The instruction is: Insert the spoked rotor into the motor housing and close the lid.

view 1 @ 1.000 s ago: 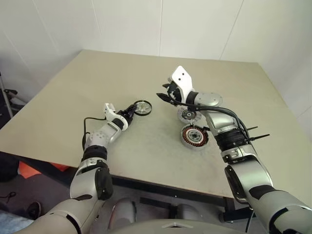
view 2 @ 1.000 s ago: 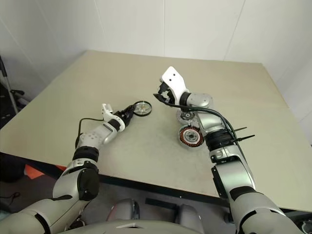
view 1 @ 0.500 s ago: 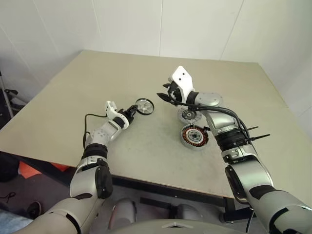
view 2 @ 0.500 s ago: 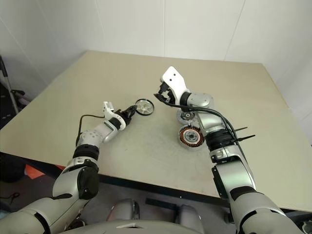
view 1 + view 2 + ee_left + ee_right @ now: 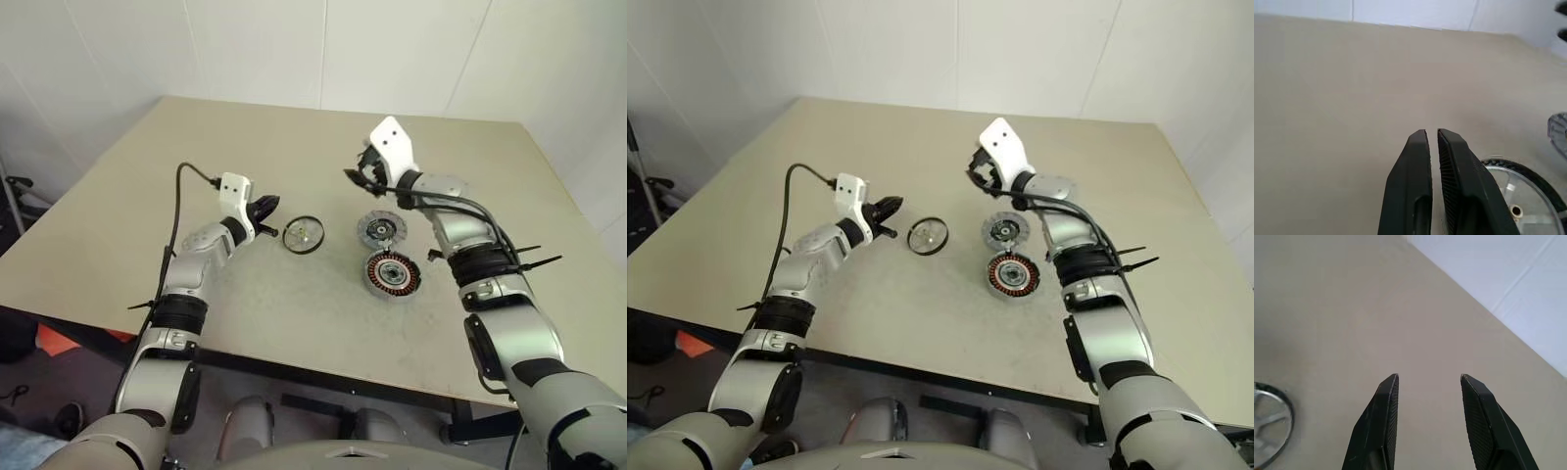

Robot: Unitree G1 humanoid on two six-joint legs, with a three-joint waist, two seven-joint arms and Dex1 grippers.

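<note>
While the rotor (image 5: 303, 235), housing (image 5: 391, 273) and lid (image 5: 380, 230) lie apart on the table (image 5: 294, 304), nothing is assembled; left fingers (image 5: 1447, 161) are nearly closed and empty, right fingers (image 5: 1383, 416) parted and empty.

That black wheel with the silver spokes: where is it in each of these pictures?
Left eye view: the spoked rotor lies flat on the table, mid-picture.
Right eye view: same spot, just left of the lid.
Left wrist view: bottom right corner, partly behind the left claw.
Right wrist view: a spoked rim at the left edge, probably the rotor.
Shared landmark: the beige table.
</note>
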